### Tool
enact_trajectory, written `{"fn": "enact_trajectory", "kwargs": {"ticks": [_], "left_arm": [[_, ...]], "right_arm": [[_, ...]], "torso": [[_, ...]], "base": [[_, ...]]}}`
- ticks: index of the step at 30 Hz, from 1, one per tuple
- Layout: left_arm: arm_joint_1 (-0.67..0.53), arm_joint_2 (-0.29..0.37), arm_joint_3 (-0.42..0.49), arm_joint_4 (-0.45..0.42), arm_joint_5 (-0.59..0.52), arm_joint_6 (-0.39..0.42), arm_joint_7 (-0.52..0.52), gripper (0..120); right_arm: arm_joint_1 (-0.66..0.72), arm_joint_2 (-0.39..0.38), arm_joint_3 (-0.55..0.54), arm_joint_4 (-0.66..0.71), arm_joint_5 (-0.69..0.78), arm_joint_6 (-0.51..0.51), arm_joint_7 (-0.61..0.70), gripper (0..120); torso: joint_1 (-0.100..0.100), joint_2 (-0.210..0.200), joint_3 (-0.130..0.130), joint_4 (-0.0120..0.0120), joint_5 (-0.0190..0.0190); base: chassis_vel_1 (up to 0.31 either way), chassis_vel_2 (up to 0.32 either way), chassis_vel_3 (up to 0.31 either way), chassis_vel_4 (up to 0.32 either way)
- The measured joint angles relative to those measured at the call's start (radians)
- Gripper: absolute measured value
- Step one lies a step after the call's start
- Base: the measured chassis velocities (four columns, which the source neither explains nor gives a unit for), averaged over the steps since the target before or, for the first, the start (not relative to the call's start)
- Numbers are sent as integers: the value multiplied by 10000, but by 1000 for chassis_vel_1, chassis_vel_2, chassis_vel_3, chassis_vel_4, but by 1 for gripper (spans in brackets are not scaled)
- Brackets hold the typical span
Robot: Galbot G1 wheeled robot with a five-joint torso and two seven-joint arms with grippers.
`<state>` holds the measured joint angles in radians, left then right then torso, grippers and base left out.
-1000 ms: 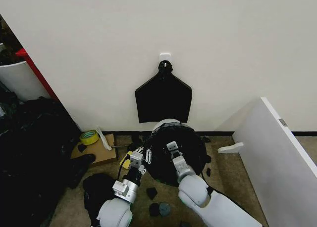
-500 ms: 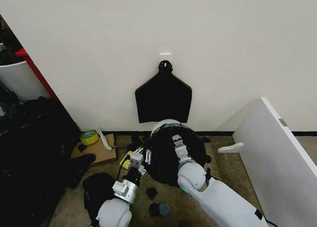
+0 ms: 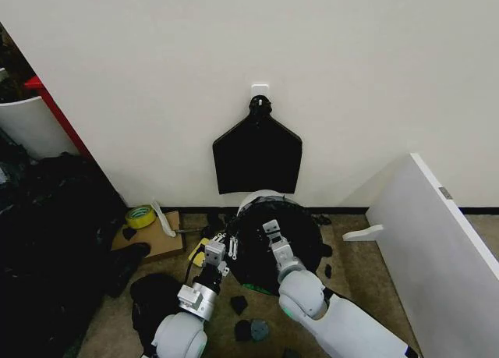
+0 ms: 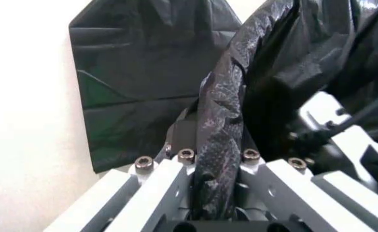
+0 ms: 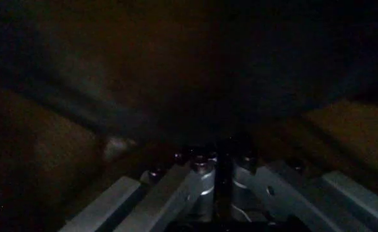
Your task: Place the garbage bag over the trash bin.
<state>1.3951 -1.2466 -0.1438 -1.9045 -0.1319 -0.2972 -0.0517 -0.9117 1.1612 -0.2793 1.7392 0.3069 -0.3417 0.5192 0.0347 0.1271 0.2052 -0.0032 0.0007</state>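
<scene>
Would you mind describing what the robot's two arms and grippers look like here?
Both arms have smooth, rounded white shells with grey joint sections. The left gripper is light grey metal with flat, straight fingers fastened by small hex screws, and a black cable runs along its wrist. The right gripper looks similarly grey and boxy.

A: Obstacles round the trash bin [image 3: 261,196]?
B: Wall directly behind; white panel [image 3: 437,241] to its right; cardboard [image 3: 156,237], tape roll [image 3: 140,215] and black scraps [image 3: 238,303] on the floor at left.
A: Free room?
B: Bare floor between bin and panel.
</scene>
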Motion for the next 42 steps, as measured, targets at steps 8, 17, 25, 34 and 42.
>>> {"fn": "enact_trajectory", "kwargs": {"ticks": [8, 17, 25, 34, 42], "left_arm": [[50, -28, 16, -46, 73, -23, 14, 3], [-16, -38, 7, 6, 72, -23, 30, 3], [-84, -23, -69, 99, -24, -20, 21, 3], [-109, -6, -104, 123, -45, -17, 15, 3], [-30, 2, -92, 7, -30, -14, 14, 3]], "right_arm": [[315, 160, 305, -632, -129, -682, 391, 0], [-12, 4, 514, -313, -162, -1177, 883, 0], [-722, -384, 391, 757, -337, 357, 97, 0], [-1482, -717, 361, 2105, 478, 140, 94, 0], [-1321, -381, 277, 1634, 715, -1240, 650, 0]], "torso": [[0, 0, 0, 0, 0], [0, 0, 0, -1, 1], [0, 0, 0, -1, 0], [0, 0, 0, -1, 0], [0, 0, 0, 0, 0]], "base": [[0, 0, 0, 0], [0, 0, 0, 0], [0, 0, 0, 0], [0, 0, 0, 0], [0, 0, 0, 0]]}}
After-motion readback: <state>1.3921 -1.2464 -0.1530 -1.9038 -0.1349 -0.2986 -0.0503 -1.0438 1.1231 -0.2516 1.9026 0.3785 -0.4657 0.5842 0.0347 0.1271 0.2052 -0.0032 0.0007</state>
